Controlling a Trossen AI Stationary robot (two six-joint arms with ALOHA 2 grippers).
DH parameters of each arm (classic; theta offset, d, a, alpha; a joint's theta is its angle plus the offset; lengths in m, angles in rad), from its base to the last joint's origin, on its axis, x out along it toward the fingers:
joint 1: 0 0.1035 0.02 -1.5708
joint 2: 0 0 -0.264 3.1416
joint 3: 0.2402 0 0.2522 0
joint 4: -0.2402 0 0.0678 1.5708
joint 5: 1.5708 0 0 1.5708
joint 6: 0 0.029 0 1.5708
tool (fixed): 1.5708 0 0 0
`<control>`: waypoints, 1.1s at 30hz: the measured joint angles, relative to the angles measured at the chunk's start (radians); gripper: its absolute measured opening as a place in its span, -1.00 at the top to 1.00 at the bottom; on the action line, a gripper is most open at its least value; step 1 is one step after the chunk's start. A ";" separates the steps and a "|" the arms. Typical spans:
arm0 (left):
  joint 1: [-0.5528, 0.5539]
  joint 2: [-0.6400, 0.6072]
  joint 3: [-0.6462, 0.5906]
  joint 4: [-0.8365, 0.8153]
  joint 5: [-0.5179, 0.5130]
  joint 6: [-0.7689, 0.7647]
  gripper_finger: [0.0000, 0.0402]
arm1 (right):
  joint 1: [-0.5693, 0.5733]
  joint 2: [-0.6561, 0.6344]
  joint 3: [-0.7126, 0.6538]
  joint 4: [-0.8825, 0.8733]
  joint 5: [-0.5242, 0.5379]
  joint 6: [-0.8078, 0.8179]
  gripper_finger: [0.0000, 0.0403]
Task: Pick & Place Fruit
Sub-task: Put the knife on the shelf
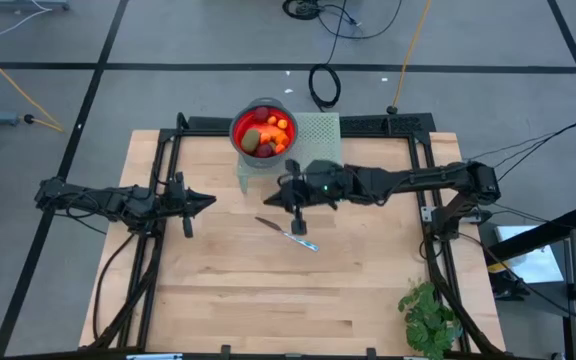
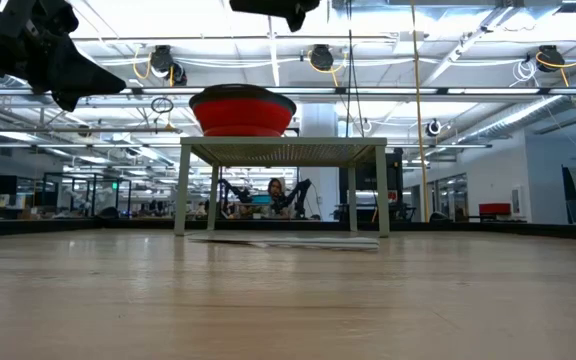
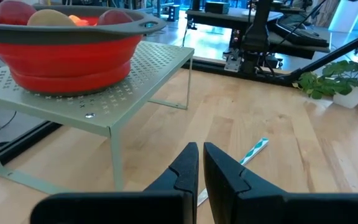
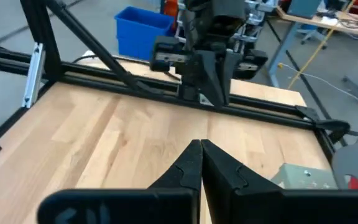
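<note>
While I watch: right gripper [image 1: 298, 225] closed, holding nothing, above knife [image 1: 290, 233] | fruit [image 1: 265, 135] in red bowl [image 1: 240, 124] on rack [image 1: 318, 135] just behind it | left gripper [image 1: 211, 201] closed, empty, table's left side

Count on table: one red bowl [image 1: 251, 128] holding fruit [image 1: 268, 133]; individual pieces too small to count reliably. One perforated metal stand [image 1: 320, 132]. One knife [image 1: 290, 234]. One leafy plant [image 1: 430, 318]. Two grippers: left gripper [image 1: 204, 201], right gripper [image 1: 270, 199].
</note>
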 joint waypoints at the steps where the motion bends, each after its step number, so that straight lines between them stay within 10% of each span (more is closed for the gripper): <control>1: 0.000 0.000 0.000 0.000 0.000 0.000 0.88 | 0.016 0.000 0.000 -0.005 0.026 0.000 1.00; 15: 0.000 0.000 0.000 0.066 0.341 0.076 0.88 | 0.139 0.000 0.000 -0.300 0.082 0.131 1.00; 33: 0.000 0.000 0.000 0.061 0.350 0.083 0.88 | 0.138 0.031 0.000 -0.421 0.077 0.395 0.96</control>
